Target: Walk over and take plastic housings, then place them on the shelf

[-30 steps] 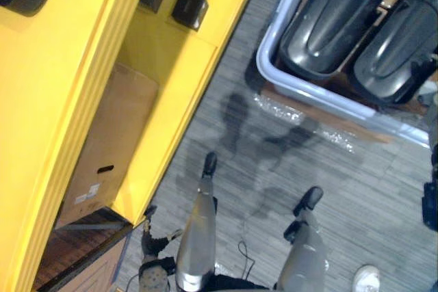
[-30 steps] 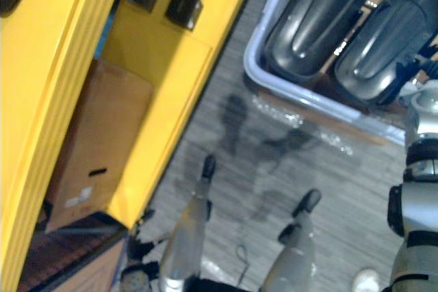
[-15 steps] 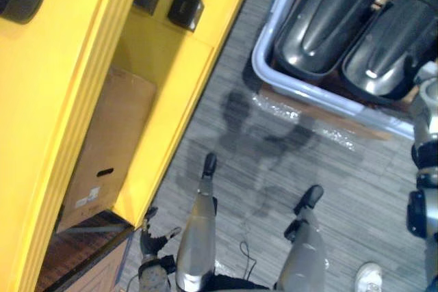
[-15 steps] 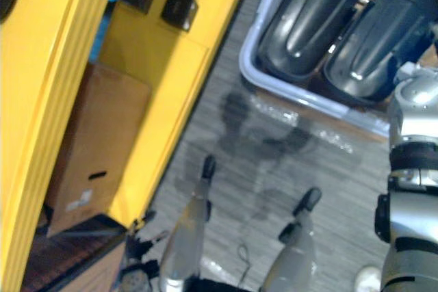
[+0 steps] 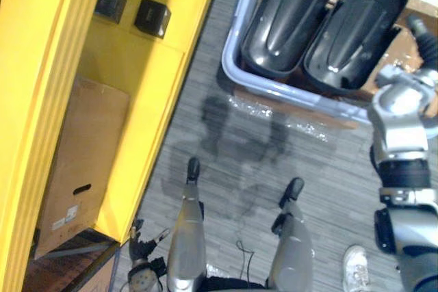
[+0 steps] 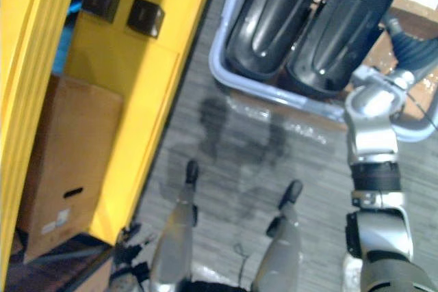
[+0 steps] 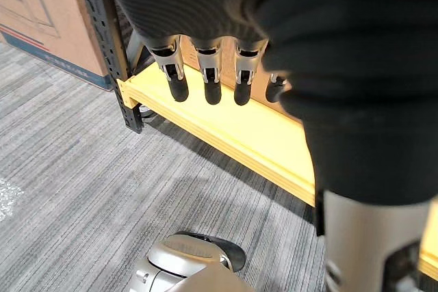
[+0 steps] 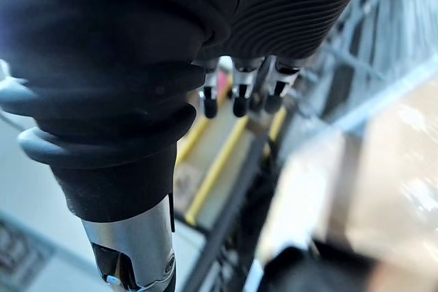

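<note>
Now: two dark plastic housings (image 5: 287,18) lie side by side in a pale bin (image 5: 274,89), upper right of the frame, with the yellow shelf (image 5: 144,121) at left. Left hand (image 7: 207,76) and right hand (image 8: 238,94): fingers straight, slightly spread, holding nothing.

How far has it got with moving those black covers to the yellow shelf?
Barely started. Done: it stands close to the grey bin, where both black housings lie side by side. In hand: nothing; the right hand is raised toward the bin, open, and the left hand hangs open low by the yellow shelf. Left: grasp a housing, carry it over, set it on the shelf.
</note>
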Motion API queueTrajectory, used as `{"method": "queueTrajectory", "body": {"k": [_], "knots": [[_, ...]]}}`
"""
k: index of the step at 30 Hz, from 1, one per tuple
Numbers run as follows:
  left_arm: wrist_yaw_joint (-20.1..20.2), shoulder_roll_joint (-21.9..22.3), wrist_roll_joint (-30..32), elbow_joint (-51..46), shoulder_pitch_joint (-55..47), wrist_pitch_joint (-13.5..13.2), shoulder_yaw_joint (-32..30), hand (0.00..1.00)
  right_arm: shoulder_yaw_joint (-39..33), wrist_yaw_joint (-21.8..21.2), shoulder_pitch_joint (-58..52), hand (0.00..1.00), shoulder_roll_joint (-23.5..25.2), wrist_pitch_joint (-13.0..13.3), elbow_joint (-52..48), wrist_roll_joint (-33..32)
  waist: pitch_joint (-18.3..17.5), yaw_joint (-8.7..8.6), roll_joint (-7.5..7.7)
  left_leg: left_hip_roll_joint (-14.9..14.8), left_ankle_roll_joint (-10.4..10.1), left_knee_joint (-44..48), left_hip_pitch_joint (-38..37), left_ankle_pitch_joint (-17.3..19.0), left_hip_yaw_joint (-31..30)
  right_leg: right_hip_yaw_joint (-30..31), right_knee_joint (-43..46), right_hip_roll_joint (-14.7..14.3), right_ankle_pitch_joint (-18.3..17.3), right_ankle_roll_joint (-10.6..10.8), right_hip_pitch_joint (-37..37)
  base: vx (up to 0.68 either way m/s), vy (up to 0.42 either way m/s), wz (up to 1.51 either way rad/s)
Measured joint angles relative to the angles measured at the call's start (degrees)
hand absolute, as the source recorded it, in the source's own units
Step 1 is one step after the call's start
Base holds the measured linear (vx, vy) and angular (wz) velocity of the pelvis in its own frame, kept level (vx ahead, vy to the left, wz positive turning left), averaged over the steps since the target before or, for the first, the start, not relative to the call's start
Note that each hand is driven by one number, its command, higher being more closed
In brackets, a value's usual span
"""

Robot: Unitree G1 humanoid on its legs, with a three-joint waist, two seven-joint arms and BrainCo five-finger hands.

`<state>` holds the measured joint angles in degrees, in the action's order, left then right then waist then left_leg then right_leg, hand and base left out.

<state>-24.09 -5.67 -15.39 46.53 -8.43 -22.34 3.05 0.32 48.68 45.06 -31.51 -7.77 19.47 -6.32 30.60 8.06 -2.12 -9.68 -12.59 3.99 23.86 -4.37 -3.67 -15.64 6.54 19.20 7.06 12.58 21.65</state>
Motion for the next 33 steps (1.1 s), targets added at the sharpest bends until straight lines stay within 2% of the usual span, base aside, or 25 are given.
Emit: {"method": "queueTrajectory", "body": {"k": [2, 5, 8, 9, 15, 18, 24, 25, 31, 33], "knots": [[0.0, 0.2, 0.0, 0.1, 0.0, 0.0, 0.1, 0.0, 0.8, -1.5, 1.5, 0.0, 0.0, 0.0, 6.3, -1.7, 0.0, 0.78, 0.0, 0.0, 0.0, 0.0, 0.0, -0.1, -0.3, -0.3, 0.0, 0.0, 0.0, 0.0, -0.2, 0.0, 0.002, 0.08], [-0.4, 0.5, 0.0, 0.3, 0.0, -0.2, 0.4, 0.0, 2.2, -2.9, 5.9, 0.0, -0.1, 0.2, 15.1, -4.3, 0.0, 1.06, -0.04, 0.3, 0.0, -0.4, 0.1, -0.6, -1.2, -1.4, 0.0, 0.2, 0.0, 0.0, -0.8, -0.01, 0.004, 0.13], [-0.4, 0.5, 0.0, 0.6, 0.1, -0.7, 0.6, 0.0, 2.7, -3.1, 8.8, 0.0, -0.8, 0.5, 19.4, -5.2, 0.0, 1.72, -0.09, 0.5, 0.0, -0.7, 0.4, -0.9, -1.7, -1.7, 0.0, 0.4, 0.0, 0.0, -0.9, -0.02, 0.008, 0.11], [-0.4, 0.5, 0.0, 0.9, 0.2, -1.1, 0.7, 0.0, 2.9, -3.5, 9.9, 0.0, -1.6, 0.7, 21.4, -5.3, -0.1, 2.41, -0.24, 0.6, 0.1, -0.9, 0.4, -1.2, -1.9, -1.9, 0.0, 0.5, 0.0, 0.0, -0.9, -0.02, 0.005, 0.07], [0.0, -0.1, -0.4, 2.4, 1.1, -1.2, 2.9, 0.0, 3.9, -3.8, 12.0, 0.0, -4.6, 1.5, 28.5, -6.5, -0.2, 3.38, -0.77, 0.9, 0.0, -1.9, 1.2, -2.2, -3.2, -3.4, 0.0, 0.8, 0.0, 0.1, -0.9, -0.01, 0.006, 0.12], [0.1, -0.3, -0.6, 2.7, 1.4, -1.2, 4.1, 0.0, 3.9, -5.0, 12.8, 0.0, -5.9, 1.5, 31.1, -7.5, -0.5, 3.75, -1.42, 1.1, 0.1, -2.0, 1.3, -2.4, -3.4, -3.5, 0.0, 1.0, 0.0, 0.1, -0.9, -0.01, 0.007, 0.04], [0.2, 0.1, -0.6, 4.6, 1.7, -1.4, 6.9, 0.0, 5.5, -6.3, 14.3, 0.0, -8.7, 0.7, 37.7, -8.9, -2.3, 4.04, -4.4, 1.3, 0.2, -3.3, 1.3, -3.3, -3.8, -4.2, 0.0, 1.3, 0.1, 0.2, -0.9, 0.0, 0.005, 0.05], [0.2, 0.1, -0.6, 4.7, 1.7, -1.5, 7.2, 0.0, 6.4, -6.3, 14.4, 1.0, -9.0, 0.6, 37.9, -8.9, -2.4, 4.09, -4.7, 1.3, 0.1, -3.5, 1.2, -3.4, -3.8, -4.3, 0.0, 1.3, 0.1, 0.2, -0.9, 0.0, 0.0, 0.0], [0.4, 0.5, -2.6, 4.9, 1.7, -1.5, 7.3, 0.0, 6.4, -6.6, 15.4, 1.0, -10.8, -0.9, 40.5, -8.8, -2.5, 4.44, -5.17, 1.5, 0.2, -3.6, 0.8, -3.5, -3.7, -4.2, 0.0, 1.5, 0.1, 0.2, -1.0, 0.0, 0.0, 0.0], [0.5, 0.5, -2.7, 5.1, 1.7, -1.4, 8.6, 0.0, 6.4, -7.5, 15.5, 1.0, -12.5, -1.7, 41.5, -8.7, -2.6, 4.45, -6.25, 1.6, 0.2, -3.8, 0.1, -3.5, -3.7, -4.3, 0.0, 1.6, 0.0, 0.3, -1.7, 0.0, 0.0, 0.0]]}}
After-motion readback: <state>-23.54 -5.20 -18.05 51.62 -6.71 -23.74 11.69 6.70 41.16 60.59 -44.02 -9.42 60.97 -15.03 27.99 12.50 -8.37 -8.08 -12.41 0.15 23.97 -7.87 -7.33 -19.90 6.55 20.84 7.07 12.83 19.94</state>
